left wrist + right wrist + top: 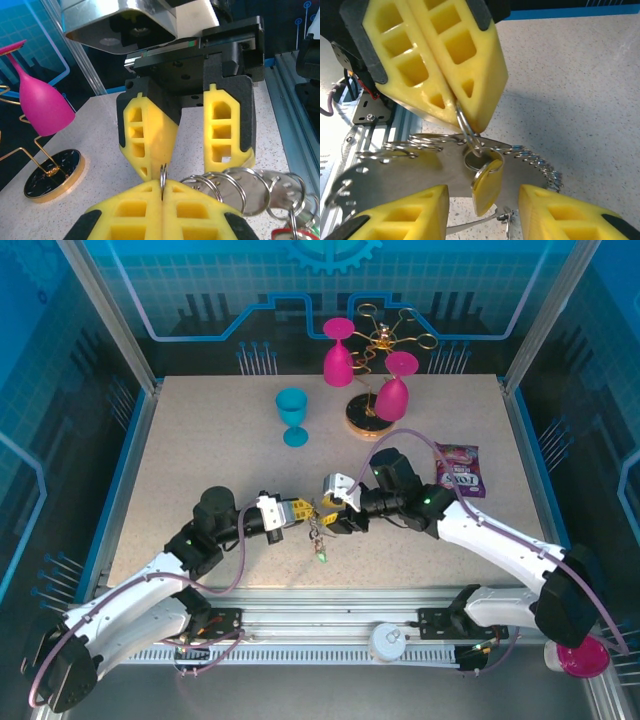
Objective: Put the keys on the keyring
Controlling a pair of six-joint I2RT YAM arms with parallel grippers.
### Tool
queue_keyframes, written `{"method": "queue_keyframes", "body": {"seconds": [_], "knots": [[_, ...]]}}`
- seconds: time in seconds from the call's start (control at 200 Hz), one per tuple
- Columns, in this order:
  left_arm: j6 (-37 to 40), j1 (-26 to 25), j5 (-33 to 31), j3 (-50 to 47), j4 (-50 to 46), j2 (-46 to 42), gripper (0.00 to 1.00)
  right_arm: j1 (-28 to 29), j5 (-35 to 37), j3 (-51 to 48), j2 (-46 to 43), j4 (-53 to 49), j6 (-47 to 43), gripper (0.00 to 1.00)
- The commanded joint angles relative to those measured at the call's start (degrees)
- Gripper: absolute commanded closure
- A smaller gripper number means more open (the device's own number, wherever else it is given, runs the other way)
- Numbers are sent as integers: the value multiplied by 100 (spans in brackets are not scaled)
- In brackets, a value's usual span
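Over the table's near middle my two grippers meet tip to tip. My left gripper (305, 512) (163, 184) is shut on a thin silvery ring (163, 172) of the keyring (464, 125), pinched edge-on between its yellow pads. More split rings (235, 186) and a short chain (540, 166) hang from it beside a flat metal tag (395, 175). A yellow-headed key (489, 180) dangles from a small ring just below the pinch. My right gripper (327, 505) (482, 200) is open, its fingers either side of that key without touching it. Other keys (319, 543) hang below, one green.
A blue goblet (292, 416) stands behind the grippers. Two pink goblets (338, 352) hang on a gold wire rack (368, 412) at the back, also seen in the left wrist view (41, 106). A snack packet (462, 468) lies to the right.
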Motion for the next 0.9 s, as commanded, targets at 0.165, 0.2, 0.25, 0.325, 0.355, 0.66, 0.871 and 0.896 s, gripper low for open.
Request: {"method": "queue_keyframes", "body": {"seconds": [0.165,0.2,0.25,0.325,0.355,0.66,0.871,0.896], "knots": [[-202,-27,155,-58,610,-101,100,-17,-174,-115,265,652,286,57],[-219,-31,163,-59,632,-115,100,-2,-189,-104,310,692,287,58],[-237,-33,169,-57,644,-115,100,21,-174,-90,356,756,309,59],[-252,-31,164,-63,646,-105,100,40,-145,-87,384,857,355,61],[-248,-34,154,-74,652,-107,100,43,-133,-87,375,904,374,62],[-112,-30,-195,-53,439,-90,100,34,421,-51,84,437,52,87],[49,-26,-331,84,-3,-35,100,34,754,395,24,-433,-323,94],[60,-27,-337,94,-38,-27,100,32,761,438,21,-501,-348,94]]}}
